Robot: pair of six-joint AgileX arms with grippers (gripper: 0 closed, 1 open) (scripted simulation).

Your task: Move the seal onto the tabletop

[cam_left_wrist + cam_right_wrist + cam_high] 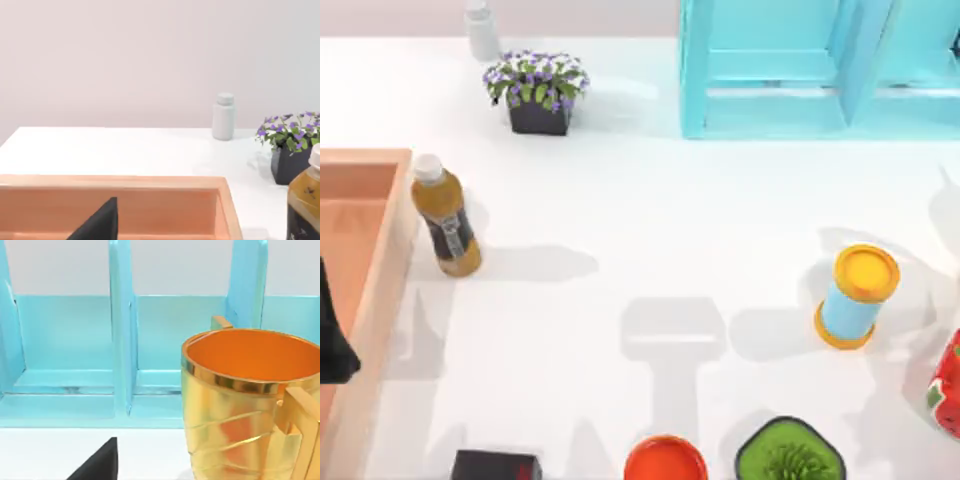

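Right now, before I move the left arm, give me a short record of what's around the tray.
left gripper: over the wooden tray
wooden tray: table's left edge
amber bottle: standing on the tabletop, beside the tray's right rim
flower pot: farther back, right of the bottle
white bottle: back edge, behind the flower pot
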